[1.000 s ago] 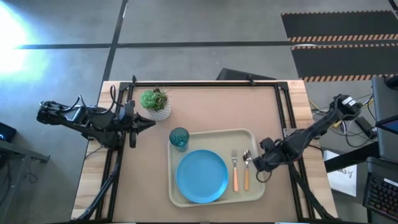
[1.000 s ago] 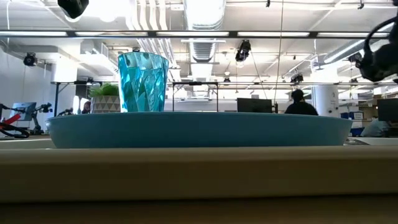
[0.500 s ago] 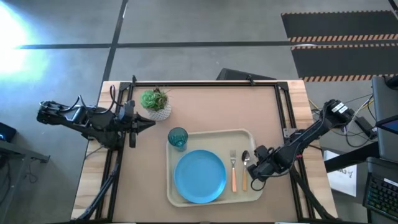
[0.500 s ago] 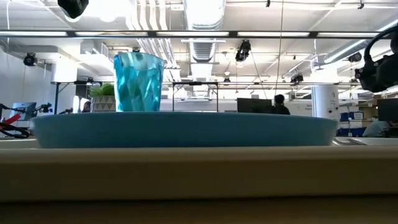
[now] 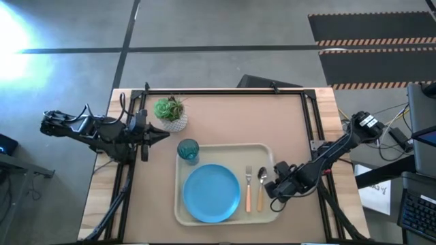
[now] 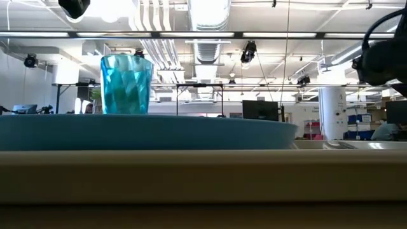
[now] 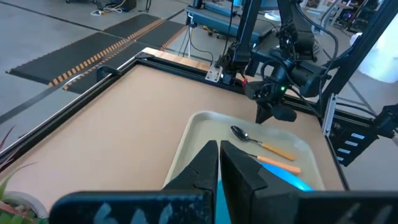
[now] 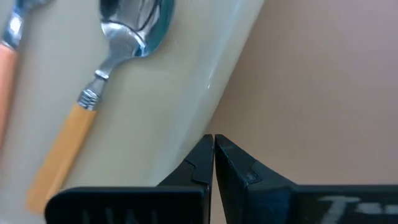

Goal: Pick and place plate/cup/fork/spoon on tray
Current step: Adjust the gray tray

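The tray (image 5: 269, 151) is set on the tabletop (image 5: 225, 116); on it are carried the plate (image 5: 211, 192), cup (image 5: 188, 150), fork (image 5: 248, 190) and spoon (image 5: 261, 188); the right gripper (image 5: 272, 191), fingers closed, is pressed against the tray's right rim; the left gripper (image 5: 165, 135), fingers closed, is held beside the plant pot (image 5: 170, 112).

The tray (image 5: 225, 151) is looking like smooth cream plastic with a soft sheen along its rim; the plate (image 5: 211, 192) is showing a plain, even sky-blue surface, fairly matt; the cup (image 6: 126, 83) is reading as translucent teal plastic, faceted and catching the ceiling lights; the spoon (image 8: 134, 28) is gleaming with a polished, mirror-like metal bowl and a smooth pale orange-tan handle; the fork (image 5: 248, 188) is carrying a brighter orange handle; the table (image 5: 231, 116) is lying matt and brown like board, edged in pale wood.
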Available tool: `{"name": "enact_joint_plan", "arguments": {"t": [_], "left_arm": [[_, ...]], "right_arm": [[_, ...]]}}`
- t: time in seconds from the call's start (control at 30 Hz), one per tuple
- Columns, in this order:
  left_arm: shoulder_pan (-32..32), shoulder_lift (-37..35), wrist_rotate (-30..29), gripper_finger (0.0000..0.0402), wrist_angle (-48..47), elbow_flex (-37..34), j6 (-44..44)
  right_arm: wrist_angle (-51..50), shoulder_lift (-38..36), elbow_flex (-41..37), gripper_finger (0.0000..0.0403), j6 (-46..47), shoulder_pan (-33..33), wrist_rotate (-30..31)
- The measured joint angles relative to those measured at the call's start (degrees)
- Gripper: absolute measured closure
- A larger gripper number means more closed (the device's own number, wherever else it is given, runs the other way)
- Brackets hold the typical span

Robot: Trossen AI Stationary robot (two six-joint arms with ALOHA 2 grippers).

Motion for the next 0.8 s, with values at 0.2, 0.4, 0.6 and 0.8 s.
{"name": "enact_joint_plan", "arguments": {"t": [0.2, 0.4, 0.6, 0.8], "left_arm": [[0.0, -0.4, 0.9, 0.0402, 0.0, 0.0, 0.0], [0.0, -0.8, 1.5, 0.0402, 0.0, 0.0, 0.4], [0.0, -1.0, 1.5, 0.0402, 0.0, 0.0, 1.8], [0.0, -1.2, 1.5, 0.0402, -0.1, 0.0, 1.9]], "right_arm": [[-0.1, 0.0, 0.7, 0.0394, 1.6, 0.0, 2.7], [0.3, 0.3, 1.0, 0.0394, 3.5, 0.0, 3.4], [3.0, 0.8, 1.0, 0.0394, 3.5, 0.0, 7.2], [4.5, 2.0, 1.1, 0.0394, 3.8, 0.0, 7.7]]}}
